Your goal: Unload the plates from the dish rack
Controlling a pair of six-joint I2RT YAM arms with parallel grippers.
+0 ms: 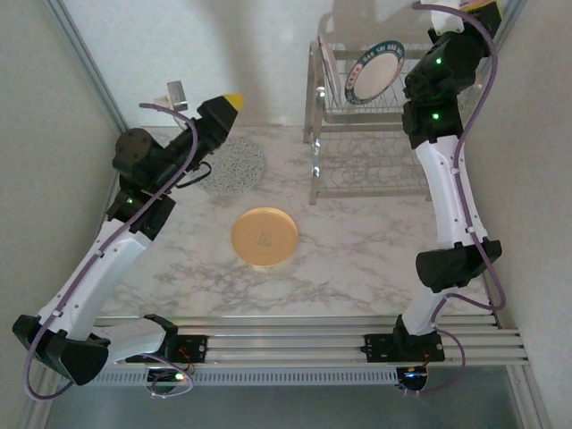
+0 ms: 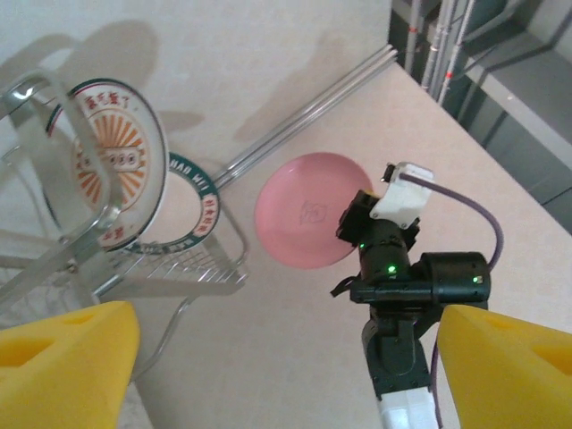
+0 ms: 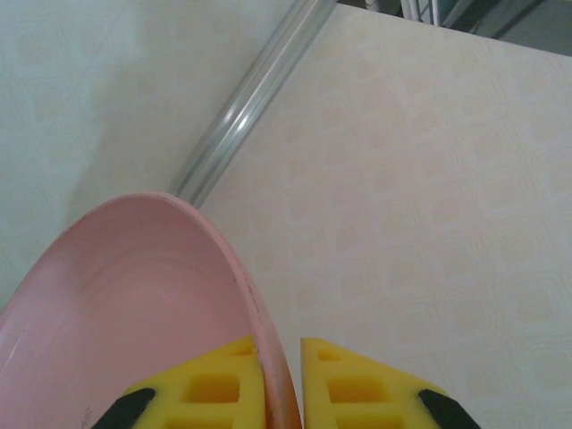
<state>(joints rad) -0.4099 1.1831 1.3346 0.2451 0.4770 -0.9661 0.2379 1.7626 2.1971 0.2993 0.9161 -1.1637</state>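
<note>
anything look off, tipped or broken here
Nothing stands out. The tan-orange plate and grey-speckled plate lie flat on the table, the teal-rimmed plate stands on edge in the dish rack, and the right gripper pinches the pink plate by its rim. No spills or damage show.
</note>
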